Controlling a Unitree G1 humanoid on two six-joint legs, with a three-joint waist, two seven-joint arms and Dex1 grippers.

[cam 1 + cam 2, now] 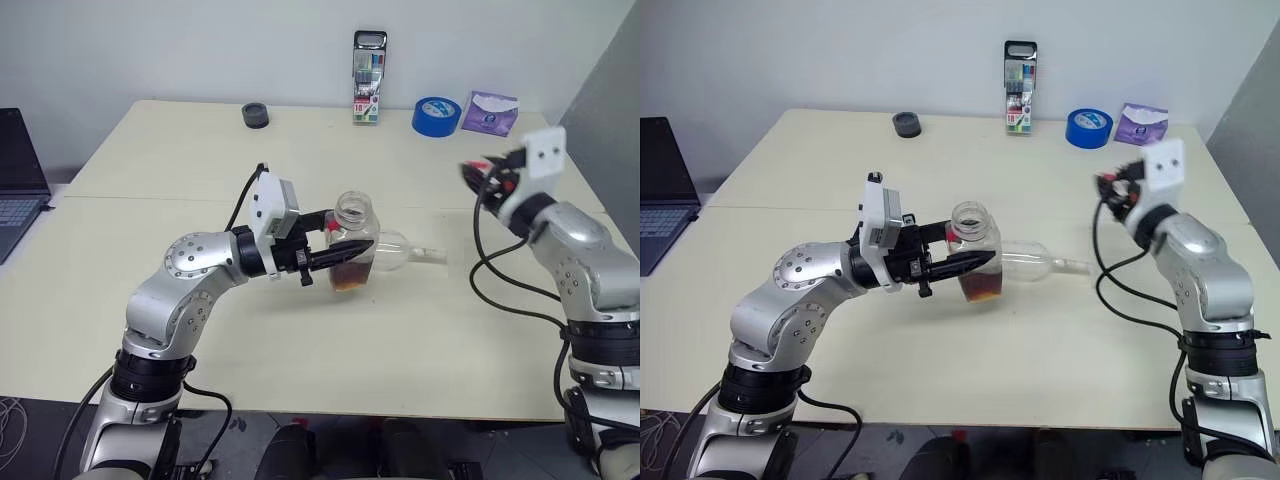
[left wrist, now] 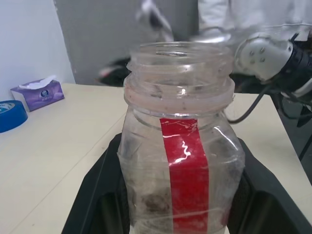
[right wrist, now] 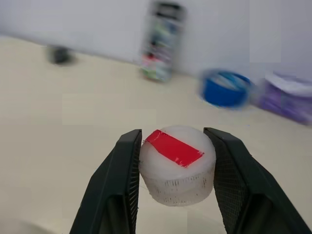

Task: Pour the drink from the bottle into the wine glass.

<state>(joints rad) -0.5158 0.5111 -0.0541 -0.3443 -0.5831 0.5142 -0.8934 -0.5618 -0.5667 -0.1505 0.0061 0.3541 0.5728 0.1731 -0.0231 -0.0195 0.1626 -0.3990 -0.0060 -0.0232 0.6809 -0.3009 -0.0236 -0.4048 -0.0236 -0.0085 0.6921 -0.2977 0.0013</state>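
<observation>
Two black fingers of the left gripper (image 1: 970, 266) are pinched on the small clear plastic wide-mouthed bottle (image 1: 352, 243), which is held upright just above the middle of the pale cream table (image 1: 300, 330), its mouth open and its cap off. A small amount of dark red-brown drink (image 1: 347, 278) is seen at the bottom of the bottle through the clear wall. Just behind the bottle, toward the table's right edge, the clear stemmed wine glass (image 1: 1035, 260) lies on its side on the table top, bowl toward the bottle and stem pointing right. The step in hand is judged to be the carrying away of the cap: the white round cap with a red strip (image 3: 177, 164) is clamped between the fingers of the right gripper (image 3: 177, 168), near the right edge. It would best be set down flat on a bare part of the table, well apart from the glass. Before any pouring, the glass must be stood on its foot; the bottle should be kept level meanwhile so that nothing spills. On the bottle a red vertical label strip (image 2: 187, 170) is seen, with no writing that can be read. Along the far edge stand a black round object (image 1: 255, 115), a tall pack of markers (image 1: 368, 78), a roll of blue tape (image 1: 436, 115) and a purple tissue packet (image 1: 489, 112); their print is too small to read.
</observation>
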